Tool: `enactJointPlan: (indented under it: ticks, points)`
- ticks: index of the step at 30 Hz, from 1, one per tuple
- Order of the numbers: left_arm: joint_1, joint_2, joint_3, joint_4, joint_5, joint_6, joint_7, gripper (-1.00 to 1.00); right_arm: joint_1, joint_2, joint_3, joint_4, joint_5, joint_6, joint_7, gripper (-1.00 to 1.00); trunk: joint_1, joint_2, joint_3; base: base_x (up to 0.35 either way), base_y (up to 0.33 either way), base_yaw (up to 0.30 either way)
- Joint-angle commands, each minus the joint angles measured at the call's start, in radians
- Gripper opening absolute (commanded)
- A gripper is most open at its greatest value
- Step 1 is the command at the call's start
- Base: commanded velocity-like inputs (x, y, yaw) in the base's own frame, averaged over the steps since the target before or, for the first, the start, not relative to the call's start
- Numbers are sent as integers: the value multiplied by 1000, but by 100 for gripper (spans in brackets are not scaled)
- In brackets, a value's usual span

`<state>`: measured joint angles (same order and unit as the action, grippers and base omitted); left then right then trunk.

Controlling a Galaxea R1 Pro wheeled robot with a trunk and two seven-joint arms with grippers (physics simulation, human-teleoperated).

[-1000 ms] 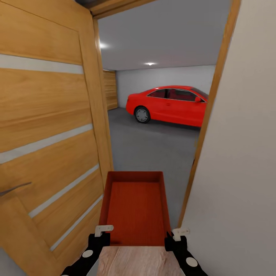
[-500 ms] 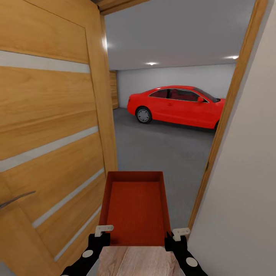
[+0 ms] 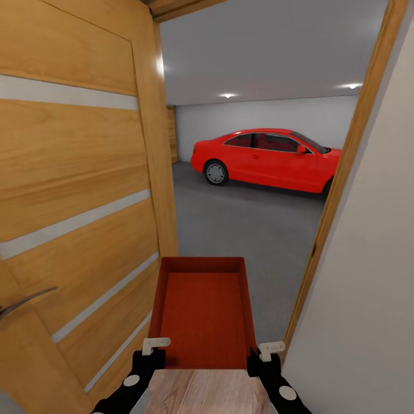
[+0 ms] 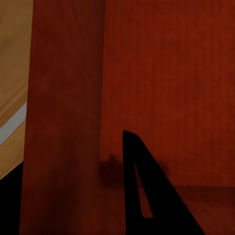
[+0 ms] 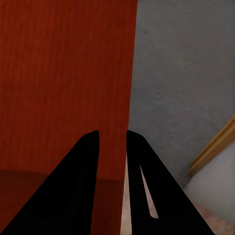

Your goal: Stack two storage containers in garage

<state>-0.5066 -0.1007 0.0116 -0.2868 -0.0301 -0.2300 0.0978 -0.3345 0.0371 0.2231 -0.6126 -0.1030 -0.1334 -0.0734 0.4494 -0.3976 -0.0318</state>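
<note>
An orange-red open-topped storage container (image 3: pixel 201 310) hangs in front of me in the head view, lengthwise and empty, held between both arms at its near end. My left gripper (image 3: pixel 150 352) is shut on its left wall and my right gripper (image 3: pixel 261 355) on its right wall. In the left wrist view one finger (image 4: pixel 147 196) lies inside the box against the wall (image 4: pixel 63 122). In the right wrist view my right gripper (image 5: pixel 112 147) pinches the thin wall (image 5: pixel 63 73) between both fingers. Beyond the doorway lies the garage's dark grey floor (image 3: pixel 247 230).
An open slatted wooden door (image 3: pixel 75 201) with a metal handle (image 3: pixel 26 302) stands close on the left. A wooden door frame (image 3: pixel 339 190) and white wall (image 3: pixel 368 287) close in on the right. A red car (image 3: pixel 270 158) is parked at the garage's far side.
The whole view has shifted: the doorway looks wider, the right frame sits further right, and more of the car shows. The container and both grippers keep the same place in the picture.
</note>
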Motion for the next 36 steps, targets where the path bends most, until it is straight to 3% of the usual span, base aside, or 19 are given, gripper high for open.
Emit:
enactJointPlan:
  ticks: [1, 13, 36]
  points:
    - [-1, 19, 16, 0, -2, -5, 54, -100, -1, -1, 8, -1, -7, -3, 23, -100, 1, -2, -2, 0, 139, 0]
    - [-1, 19, 16, 0, -2, -5, 54, -100, -1, -1, 8, -1, -7, -3, 23, -100, 1, -2, -2, 0, 15, -12]
    - [-1, 19, 16, -1, -2, -5, 54, -100, -1, -1, 8, -1, -7, -3, 23, -100, 1, -2, -2, 0, 0, -231]
